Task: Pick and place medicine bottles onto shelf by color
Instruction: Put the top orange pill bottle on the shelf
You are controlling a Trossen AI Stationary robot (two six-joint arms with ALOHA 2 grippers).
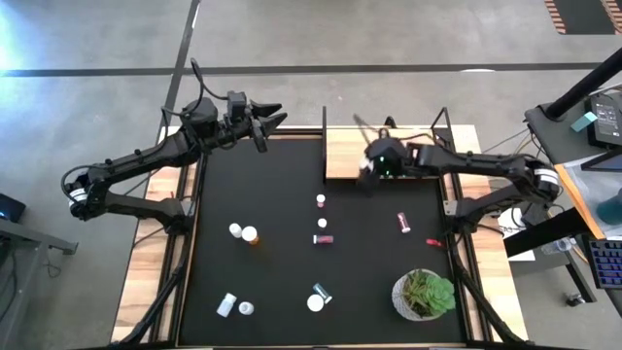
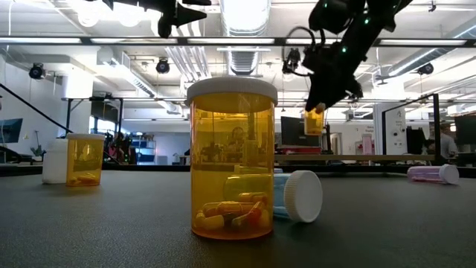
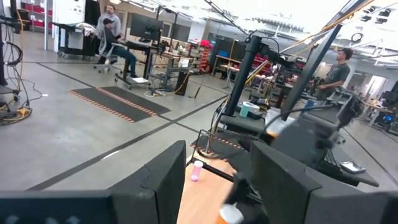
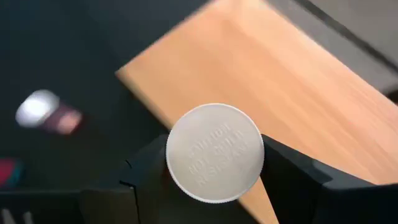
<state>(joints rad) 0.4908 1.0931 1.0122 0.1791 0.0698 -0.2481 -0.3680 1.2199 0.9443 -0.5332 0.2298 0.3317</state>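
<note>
Right wrist view: I see my right gripper (image 4: 214, 163) clamping a white-capped orange bottle (image 4: 214, 152) above the shelf (image 4: 292, 93); left gripper (image 1: 272, 119) beside the shelf, jaws apart, empty.

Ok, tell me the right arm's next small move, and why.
Probably carry it a little farther over the shelf, then lower. The right gripper holds an orange bottle in the air at the board's near edge, white cap up.
</note>
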